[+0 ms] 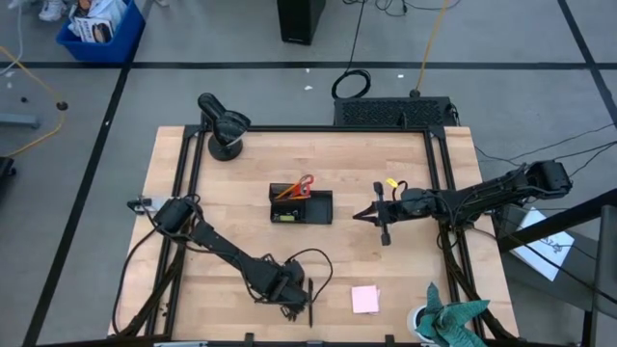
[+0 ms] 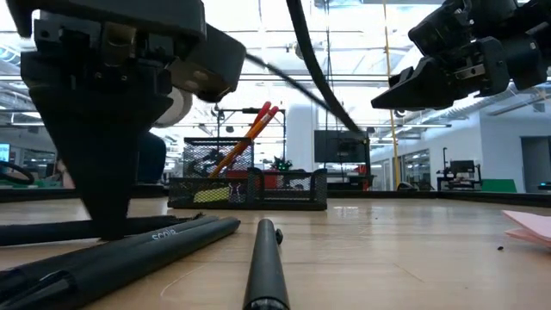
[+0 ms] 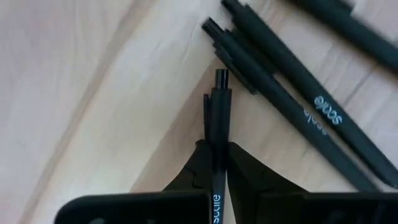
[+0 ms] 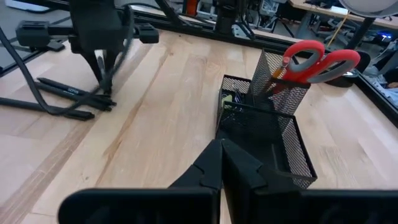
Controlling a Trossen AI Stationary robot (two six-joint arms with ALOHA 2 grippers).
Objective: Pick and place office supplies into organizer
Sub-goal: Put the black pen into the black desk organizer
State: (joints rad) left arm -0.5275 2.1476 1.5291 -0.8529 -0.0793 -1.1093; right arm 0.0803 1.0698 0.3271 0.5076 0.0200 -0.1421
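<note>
The black mesh organizer [image 1: 314, 208] [image 4: 264, 127] stands mid-table, with red-handled scissors [image 1: 304, 183] [image 4: 317, 59] and an orange pencil [image 2: 241, 146] upright in its cup. Several black pens [image 3: 298, 81] [image 2: 263, 258] lie on the wood near the table's near edge. My left gripper [image 3: 217, 158] [image 1: 297, 301] points down there, shut on one pen. My right gripper [image 4: 221, 163] [image 1: 359, 216] hovers shut and empty just right of the organizer, pointing at it. The pink sticky-note pad [image 1: 364, 299] lies flat toward the near edge. A small yellow piece [image 1: 391, 182] is attached to the right arm. My left gripper pinches one black pen between its two fingers, on the barrel [image 3: 217, 134] just behind the clip and clicker end. The fingers come from above, pointing down, across the pen. The pen stays level at the table surface [image 2: 43, 231]; whether it is lifted clear I cannot tell.
A round black dome-shaped device [image 1: 224, 125] stands at the far left corner. A teal-green cloth [image 1: 453, 323] sits at the near right corner. Black frame rails [image 1: 439, 173] run along the table's sides. Bare wood lies between the organizer and the pens.
</note>
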